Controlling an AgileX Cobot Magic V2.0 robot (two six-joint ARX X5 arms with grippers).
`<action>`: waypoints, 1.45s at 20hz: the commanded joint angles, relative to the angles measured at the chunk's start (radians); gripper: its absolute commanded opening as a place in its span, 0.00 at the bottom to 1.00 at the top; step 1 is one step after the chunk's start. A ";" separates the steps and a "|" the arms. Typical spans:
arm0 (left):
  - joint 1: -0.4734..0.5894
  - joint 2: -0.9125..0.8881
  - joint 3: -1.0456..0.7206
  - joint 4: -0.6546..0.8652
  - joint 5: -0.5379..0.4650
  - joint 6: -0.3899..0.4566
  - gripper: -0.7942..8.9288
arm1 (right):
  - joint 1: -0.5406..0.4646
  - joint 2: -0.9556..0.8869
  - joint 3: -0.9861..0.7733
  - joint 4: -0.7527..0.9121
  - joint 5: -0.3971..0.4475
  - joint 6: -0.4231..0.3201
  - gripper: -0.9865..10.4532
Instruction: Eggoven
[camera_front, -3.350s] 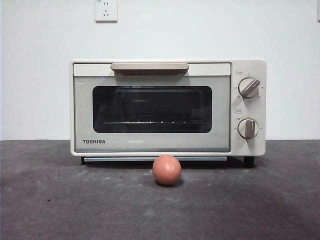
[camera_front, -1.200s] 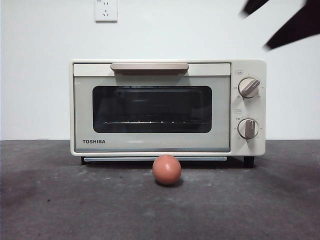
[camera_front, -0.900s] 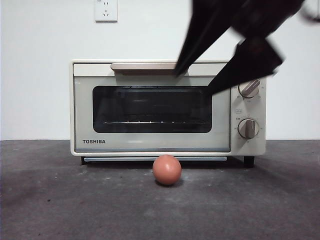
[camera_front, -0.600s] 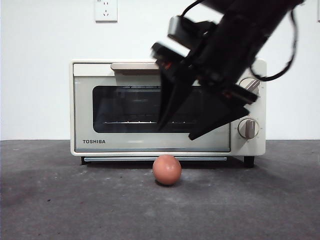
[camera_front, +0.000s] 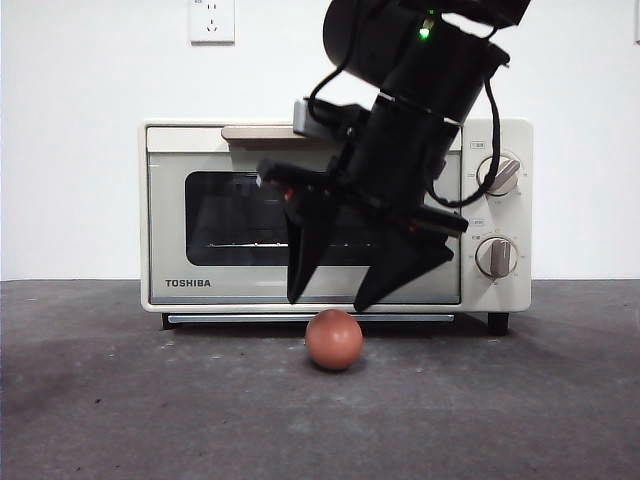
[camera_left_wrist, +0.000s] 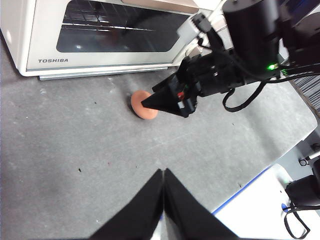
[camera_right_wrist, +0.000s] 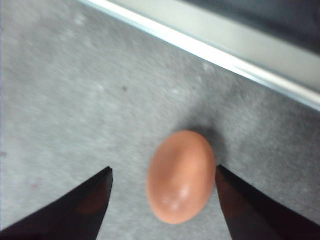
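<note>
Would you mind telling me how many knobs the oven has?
2, both on the oven panel's right side: the upper knob and the lower knob beneath it.

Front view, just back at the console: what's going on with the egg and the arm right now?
The right gripper hangs just above the egg, jaws open and straddling it, not touching. The egg lies on the dark table in front of the toaster oven, whose door is shut. The left gripper waits off to the side with its jaws shut. Nothing is grasped yet.
</note>
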 joint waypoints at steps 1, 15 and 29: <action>-0.008 0.005 0.019 0.012 0.000 0.020 0.09 | 0.010 0.047 0.019 -0.001 0.008 0.014 0.38; -0.013 0.005 0.019 0.012 0.000 0.020 0.09 | 0.010 0.102 0.019 0.020 0.047 0.023 0.27; -0.013 0.035 0.019 0.050 0.000 0.017 0.09 | 0.049 -0.020 0.019 -0.122 0.050 -0.064 0.09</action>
